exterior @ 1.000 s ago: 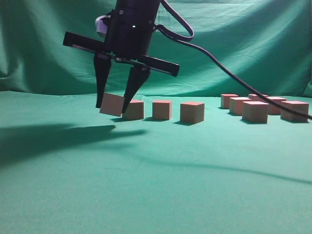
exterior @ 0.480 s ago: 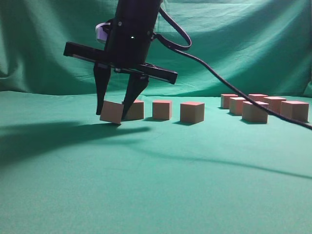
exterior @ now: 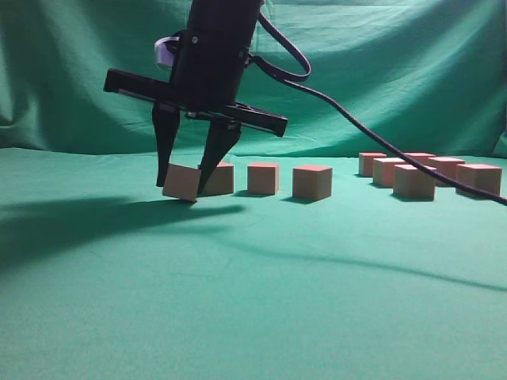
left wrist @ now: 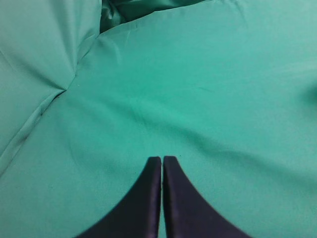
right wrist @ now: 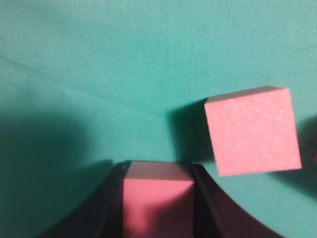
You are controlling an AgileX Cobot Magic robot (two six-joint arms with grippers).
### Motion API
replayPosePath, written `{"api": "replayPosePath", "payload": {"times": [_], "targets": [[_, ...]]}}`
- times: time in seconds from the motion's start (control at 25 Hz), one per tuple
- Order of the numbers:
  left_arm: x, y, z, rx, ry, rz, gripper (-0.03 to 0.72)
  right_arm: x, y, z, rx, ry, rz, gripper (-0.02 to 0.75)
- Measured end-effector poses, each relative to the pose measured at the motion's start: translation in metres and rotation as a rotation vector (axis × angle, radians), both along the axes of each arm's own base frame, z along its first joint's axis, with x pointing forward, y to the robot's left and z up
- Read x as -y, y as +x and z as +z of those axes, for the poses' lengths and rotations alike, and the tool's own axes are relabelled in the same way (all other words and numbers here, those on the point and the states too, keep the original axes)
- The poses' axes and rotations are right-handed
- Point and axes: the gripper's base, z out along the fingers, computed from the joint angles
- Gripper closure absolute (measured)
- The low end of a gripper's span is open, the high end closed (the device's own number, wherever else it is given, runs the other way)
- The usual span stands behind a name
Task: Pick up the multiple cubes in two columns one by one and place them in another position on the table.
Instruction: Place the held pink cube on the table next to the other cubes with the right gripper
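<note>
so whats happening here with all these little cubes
The right gripper is clamped on one pink cube down at the table, at the left end of a row with three more cubes. Another group of cubes sits off to the right. The left gripper is shut and empty, away from the cubes.
</note>
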Motion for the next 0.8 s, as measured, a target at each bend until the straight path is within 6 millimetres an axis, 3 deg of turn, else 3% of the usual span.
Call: {"api": "replayPosePath", "payload": {"times": [0.24, 0.48, 0.8], "targets": [[0.0, 0.0, 0.0, 0.0, 0.0, 0.0, 0.688, -0.0001, 0.0002, -0.0021, -0.003, -0.003, 0.0, 0.465], [0.0, 0.0, 0.0, 0.0, 0.0, 0.0, 0.688, -0.0002, 0.0, -0.0032, -0.007, -0.004, 0.001, 0.275], [0.0, 0.0, 0.0, 0.0, 0.0, 0.0, 0.688, 0.0045, -0.0067, 0.004, -0.053, -0.044, 0.037, 0.261]]}}
